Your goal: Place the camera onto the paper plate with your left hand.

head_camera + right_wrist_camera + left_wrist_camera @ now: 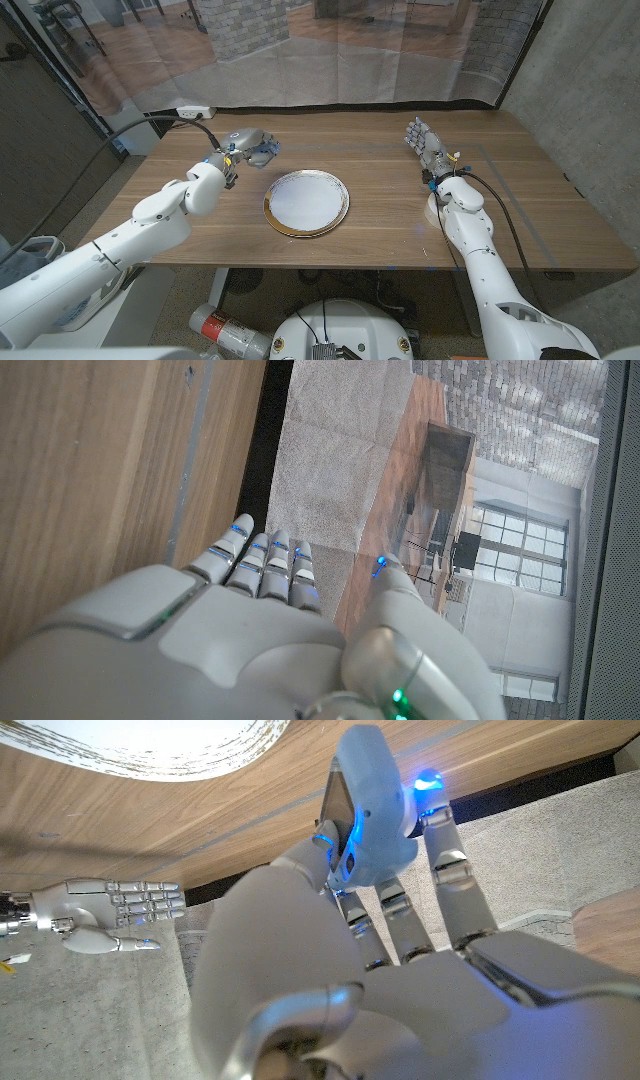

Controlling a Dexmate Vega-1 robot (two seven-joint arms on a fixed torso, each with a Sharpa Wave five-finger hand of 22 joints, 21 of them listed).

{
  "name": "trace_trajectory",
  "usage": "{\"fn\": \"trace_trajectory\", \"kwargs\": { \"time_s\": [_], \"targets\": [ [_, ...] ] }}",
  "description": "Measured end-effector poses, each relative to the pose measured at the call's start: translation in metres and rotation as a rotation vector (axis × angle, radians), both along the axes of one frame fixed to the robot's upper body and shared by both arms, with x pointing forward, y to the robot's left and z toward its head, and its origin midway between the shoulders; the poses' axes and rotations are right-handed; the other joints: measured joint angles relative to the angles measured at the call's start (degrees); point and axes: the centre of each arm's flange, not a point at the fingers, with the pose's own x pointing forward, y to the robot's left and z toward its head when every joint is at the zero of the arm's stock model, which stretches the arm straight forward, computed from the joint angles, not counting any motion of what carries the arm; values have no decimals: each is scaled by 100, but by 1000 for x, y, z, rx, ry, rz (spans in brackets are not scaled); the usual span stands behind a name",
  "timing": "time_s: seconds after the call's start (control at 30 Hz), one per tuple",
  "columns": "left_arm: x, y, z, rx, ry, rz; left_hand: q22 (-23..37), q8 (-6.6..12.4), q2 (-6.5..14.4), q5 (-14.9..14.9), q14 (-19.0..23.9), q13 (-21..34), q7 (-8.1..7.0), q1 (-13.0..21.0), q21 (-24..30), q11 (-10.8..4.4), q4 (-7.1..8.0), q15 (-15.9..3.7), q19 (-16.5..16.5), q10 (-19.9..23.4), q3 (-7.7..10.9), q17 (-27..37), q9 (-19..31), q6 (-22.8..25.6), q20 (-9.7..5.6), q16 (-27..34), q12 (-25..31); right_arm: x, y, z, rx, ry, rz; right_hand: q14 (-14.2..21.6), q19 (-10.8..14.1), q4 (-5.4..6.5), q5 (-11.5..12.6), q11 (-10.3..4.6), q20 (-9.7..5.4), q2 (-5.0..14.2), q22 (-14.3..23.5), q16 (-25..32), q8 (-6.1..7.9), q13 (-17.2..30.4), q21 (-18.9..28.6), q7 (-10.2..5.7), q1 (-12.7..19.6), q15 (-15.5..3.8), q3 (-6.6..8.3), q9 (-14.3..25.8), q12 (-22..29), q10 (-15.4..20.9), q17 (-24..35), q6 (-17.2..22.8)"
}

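1. Progress so far looks like roughly the halfway mark: the left hand [243, 143] has the camera [263, 150] pinched between thumb and fingers, over the tabletop [380, 225] just left of and behind the paper plate [306, 202]. The left wrist view shows the pale blue camera [368, 815] clamped at the fingertips, so the grab seems solid
2. What's left, I'd say: carry it a bit to the right over the plate, lower it, let go
3. Paper plate sits mid-tabletop, white with a gold-ish rim, and has nothing in it yet
4. Over on the right, the right hand [428, 145] is held level near the far side, fingers straight and close together, holding nothing, well apart from the plate
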Motion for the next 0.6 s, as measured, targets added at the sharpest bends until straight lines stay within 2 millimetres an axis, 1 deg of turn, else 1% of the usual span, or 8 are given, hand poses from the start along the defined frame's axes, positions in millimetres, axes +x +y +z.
{"fn": "trace_trajectory", "kwargs": {
  "time_s": [0.17, 0.37, 0.57, 0.6],
  "targets": [
    [-1, -5, -1, 14, 1, -18, 0, 0, 0, -16, -1, 20, 0, 0, 0, -7, 0, 0, 0, -8, 0, 1, 0, 0, 0, -12, -11, 0, 1, 1, 3, -6, 1, 1, 32, 0, 0, 1, -32, 0, 0, 0, 0, 0, -22, 0, 0, 1, 0, 0, 0, 44, 0, 0],
    [-4, -13, -3, 35, 0, -57, 0, 0, 0, -20, -9, 34, 0, 1, 0, -7, 0, 8, -1, -9, 0, 18, 0, 1, 1, -21, -21, 1, 2, 2, 7, -11, 2, 23, 32, 0, 0, -1, -32, 0, 0, 0, 0, 0, -22, 0, 0, 23, 0, 0, 0, 44, 0, 0],
    [-5, -19, -7, 51, 2, -100, 0, 0, -7, -21, -10, 53, 0, 8, 1, -7, 0, 10, -64, -10, 0, 23, 16, 1, 56, -22, -40, 1, 3, 3, 9, -14, 3, 44, 31, 0, 0, -20, -31, 0, 0, 0, 0, 0, -45, 0, 0, 1, 0, 0, 0, 63, 0, 0],
    [-6, -19, -7, 53, 2, -106, 1, 0, -7, -21, -18, 62, 0, 10, 3, -7, 23, 18, -103, -10, -23, 23, 17, 1, 24, -28, -65, 1, 3, 4, 9, -14, 3, 44, 31, 0, 0, -20, -31, 0, 0, 0, 0, 0, -44, 0, 0, 1, 0, 0, 0, 63, 0, 0]
  ]
}}
